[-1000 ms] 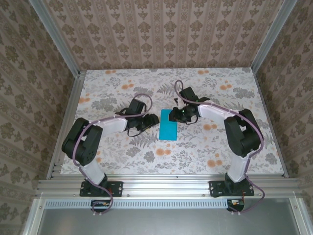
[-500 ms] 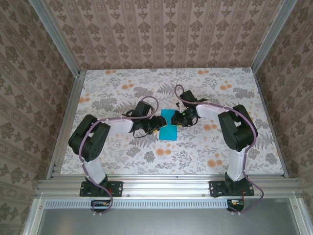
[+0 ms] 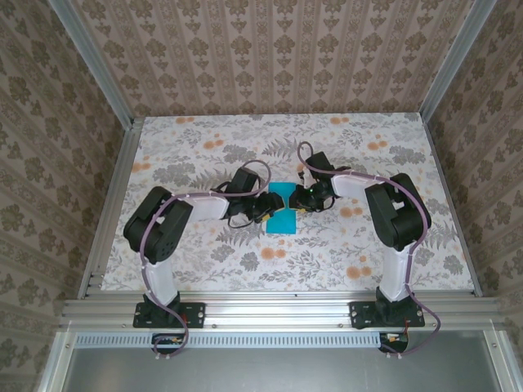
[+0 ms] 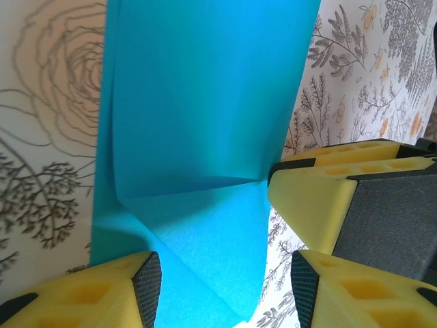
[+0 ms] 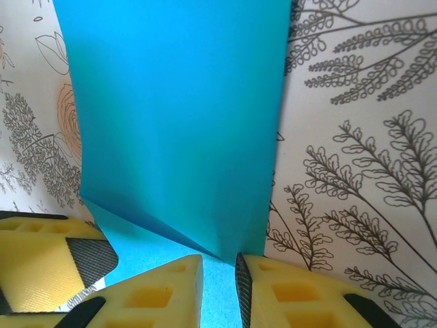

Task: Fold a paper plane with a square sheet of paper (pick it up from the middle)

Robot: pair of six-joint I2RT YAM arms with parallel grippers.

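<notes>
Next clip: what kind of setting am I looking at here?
Probably a lab test cell, not a home: aluminium frame, patterned panel walls, two robot arms bolted to a floral table.

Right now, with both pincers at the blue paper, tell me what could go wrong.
1. The right pincer stands slightly open at the paper, just at its edge, where creases fan out; closing and pulling may tear or crumple it.
2. The left pincer stands open across a buckled part; closing there could press a stray crease.
3. The two pincers sit close together and may collide.
</notes>
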